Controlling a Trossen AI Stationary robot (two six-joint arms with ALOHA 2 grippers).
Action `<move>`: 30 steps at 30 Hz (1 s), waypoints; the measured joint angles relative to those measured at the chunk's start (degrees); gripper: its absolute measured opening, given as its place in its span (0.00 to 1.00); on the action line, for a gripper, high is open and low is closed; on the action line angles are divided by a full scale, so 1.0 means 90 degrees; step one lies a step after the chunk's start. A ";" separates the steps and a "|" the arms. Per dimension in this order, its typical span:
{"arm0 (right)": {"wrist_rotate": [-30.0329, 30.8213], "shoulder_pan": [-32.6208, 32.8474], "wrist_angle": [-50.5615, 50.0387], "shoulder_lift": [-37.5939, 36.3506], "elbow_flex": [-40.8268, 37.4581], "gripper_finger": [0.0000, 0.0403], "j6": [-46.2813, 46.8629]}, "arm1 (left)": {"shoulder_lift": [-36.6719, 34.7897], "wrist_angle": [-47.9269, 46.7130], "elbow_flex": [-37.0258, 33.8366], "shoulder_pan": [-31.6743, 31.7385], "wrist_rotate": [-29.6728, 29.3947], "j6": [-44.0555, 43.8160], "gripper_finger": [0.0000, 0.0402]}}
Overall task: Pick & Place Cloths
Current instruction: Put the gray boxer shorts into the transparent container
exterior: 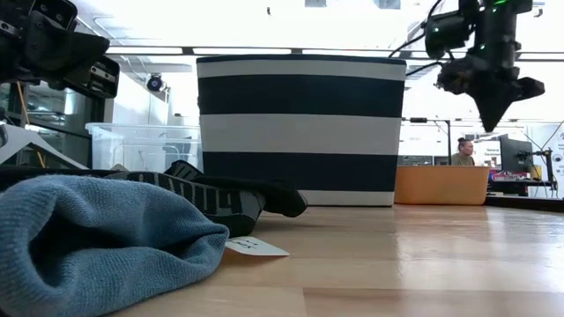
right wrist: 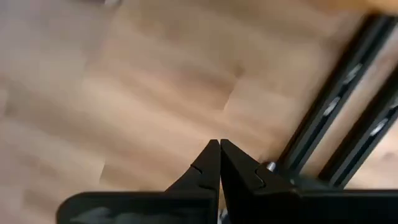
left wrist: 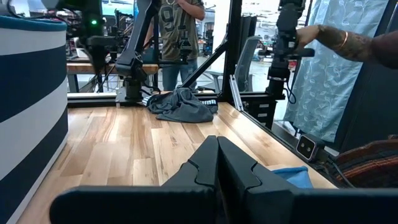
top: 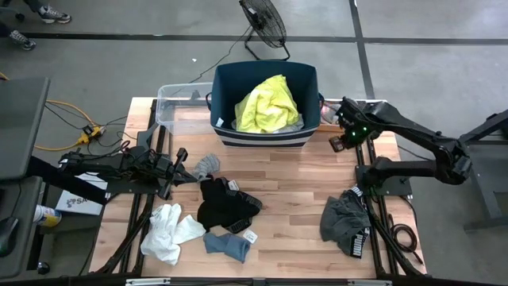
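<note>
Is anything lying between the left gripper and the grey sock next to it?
Nothing visible does. In the high view the left gripper, fingers shut and empty, points at the grey sock with only bare table between them. The black garment lies nearer the front edge, off that line.

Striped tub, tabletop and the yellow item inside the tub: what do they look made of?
Striped tub: navy and white bands, matte walls; fabric or plastic, I cannot tell which. Tabletop: light wood planks with visible grain and a slight sheen. Yellow item: soft cloth, crumpled into folds.
</note>
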 joint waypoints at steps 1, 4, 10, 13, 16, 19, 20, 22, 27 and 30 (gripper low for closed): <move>-0.0155 0.0112 -0.0106 0.0003 0.0000 0.00 0.0008 | 0.0002 -0.0002 0.0001 -0.0002 -0.0001 -0.0001 0.00; -0.0522 0.0535 -0.0393 0.0003 0.0002 0.00 0.0170 | 0.0002 0.0001 0.0001 0.0000 -0.0001 -0.0001 0.00; -0.0808 0.1592 -0.0441 0.0004 0.0002 0.00 0.0662 | 0.0000 0.0001 0.0002 0.0000 -0.0001 0.0001 0.00; -0.0980 0.2178 -0.0321 0.0010 0.0002 0.00 0.0804 | 0.0000 -0.0002 -0.0001 0.0000 0.0002 0.0001 0.00; -0.0985 0.2797 -0.0240 0.0010 0.0002 0.00 0.0933 | 0.0001 0.0000 0.0000 -0.0002 0.0000 0.0000 0.00; -0.0984 0.3396 -0.0141 0.0013 0.0002 0.00 0.1288 | 0.0000 0.0000 -0.0001 -0.0002 -0.0001 0.0001 0.00; -0.0989 0.3589 -0.0104 0.0014 0.0002 0.00 0.1426 | 0.0002 0.0001 0.0001 -0.0001 0.0001 0.0001 0.00; -0.0986 0.3988 -0.0013 0.0015 0.0002 0.01 0.1690 | 0.0002 -0.0001 0.0000 -0.0001 0.0000 0.0002 0.00; -0.0981 0.4879 0.0158 0.0019 0.0002 0.08 0.2073 | 0.0002 0.0001 0.0001 0.0000 0.0001 0.0000 0.00; -0.0970 0.5356 0.0359 0.0044 0.0002 0.18 0.2118 | 0.0001 0.0001 -0.0001 -0.0001 -0.0001 -0.0001 0.00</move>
